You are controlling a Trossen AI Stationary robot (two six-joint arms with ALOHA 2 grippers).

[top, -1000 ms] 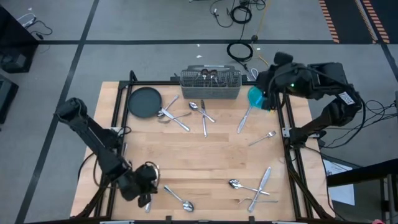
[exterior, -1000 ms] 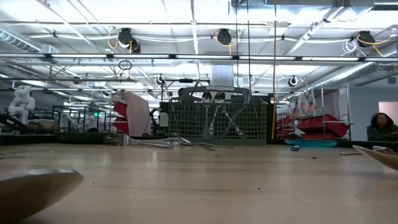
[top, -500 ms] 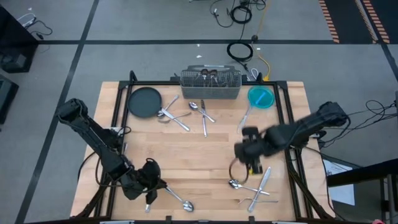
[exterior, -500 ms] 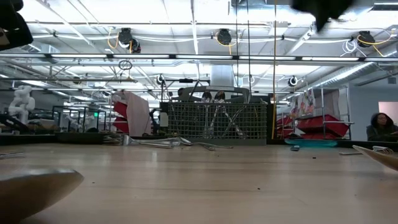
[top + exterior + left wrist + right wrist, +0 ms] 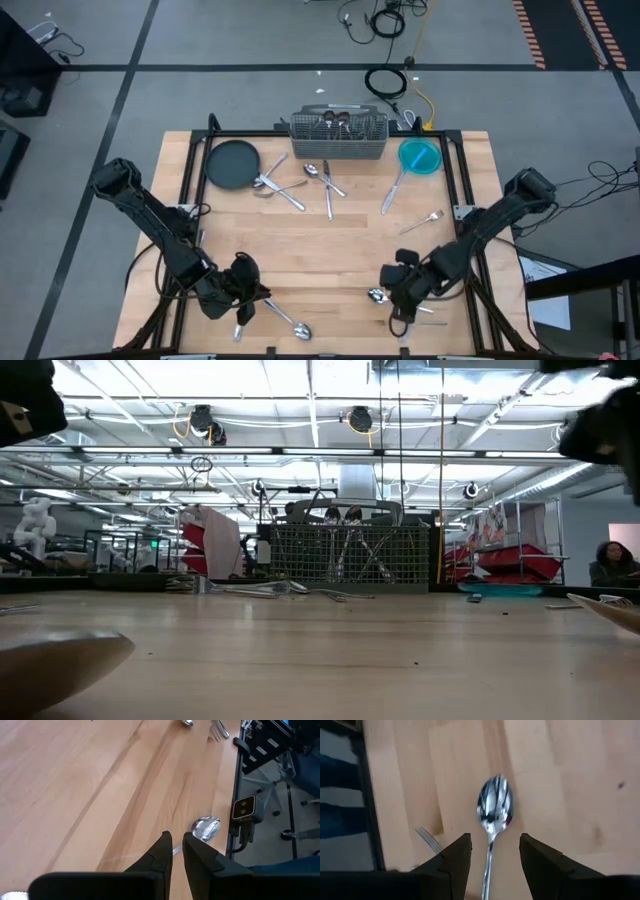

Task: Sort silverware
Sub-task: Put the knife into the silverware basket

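Silverware lies scattered on the wooden table [image 5: 330,245]. My left gripper [image 5: 250,295] is near the near-left corner, nearly shut above the handle of a spoon [image 5: 287,319] whose bowl [image 5: 206,827] lies beyond the fingertips. My right gripper [image 5: 398,295] is low over the near-right cluster, open. Its fingers stand on either side of the handle of a second spoon [image 5: 494,807] without touching it. That spoon lies flat, bowl up, with fork tines [image 5: 427,837] beside it. A knife [image 5: 425,288] and a fork [image 5: 410,322] lie in the same cluster. My left gripper hovers over the spoon's handle [image 5: 175,851] without holding it. The fingers slant down from the table's left side and hang above the handle. The spoon lies flat on the table, with its bowl toward the near edge.
A grey wire-mesh caddy [image 5: 338,135] holding some utensils stands at the far edge. A dark round plate [image 5: 232,163] is to its left and a teal bowl [image 5: 420,156] to its right. More silverware [image 5: 300,182] lies mid-table, plus a knife [image 5: 392,190] and a fork [image 5: 422,220]. Black frame rails [image 5: 470,250] line the sides.
My right arm has swung from the far-right corner by the teal bowl across to the near-right cluster and come down over the spoon there. My left gripper has shifted a little to the right, toward its spoon. No piece of silverware has moved.
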